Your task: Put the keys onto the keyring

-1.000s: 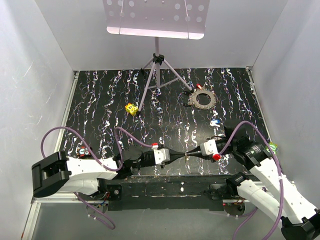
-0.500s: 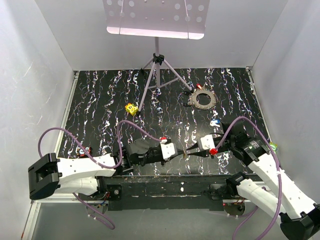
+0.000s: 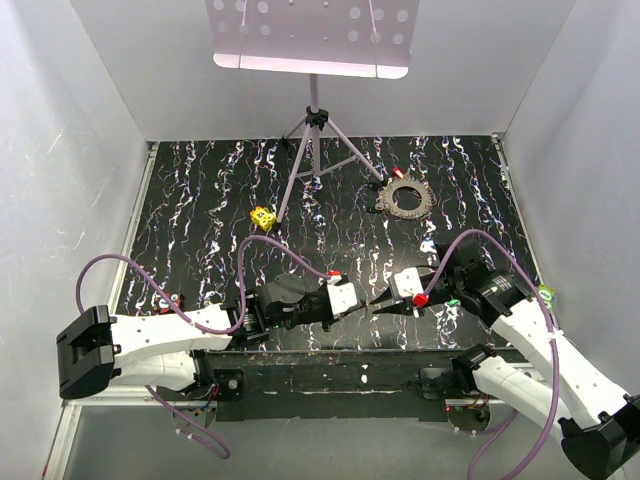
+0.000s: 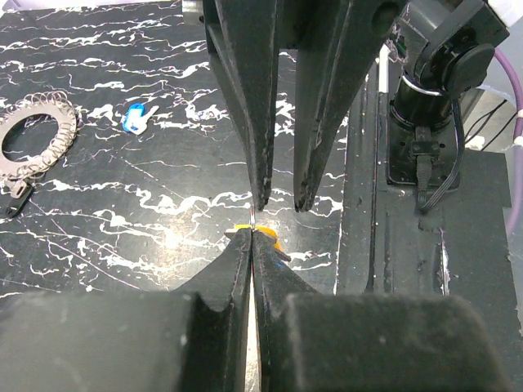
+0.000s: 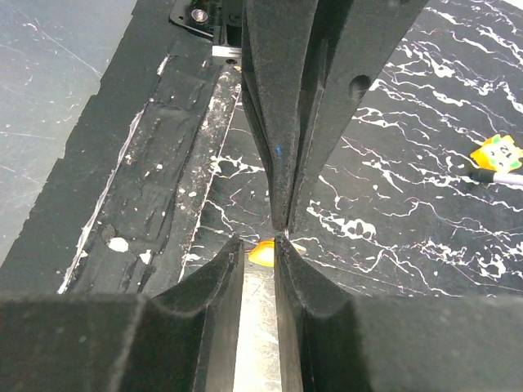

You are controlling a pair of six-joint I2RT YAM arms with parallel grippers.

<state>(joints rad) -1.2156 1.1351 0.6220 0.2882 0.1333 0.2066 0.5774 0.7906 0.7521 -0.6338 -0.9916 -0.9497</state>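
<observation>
Keyring (image 3: pixel 404 197) — one, orange key (image 5: pixel 263 251), blue key (image 4: pixel 137 119)

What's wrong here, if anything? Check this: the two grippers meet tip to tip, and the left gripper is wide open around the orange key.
One thing is wrong: the left gripper is not wide open. The left wrist view shows its fingers pressed together, pinching the orange key. The rest holds: it meets the right gripper tip to tip.

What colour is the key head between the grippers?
Orange. The key head shows best in the right wrist view.
</observation>
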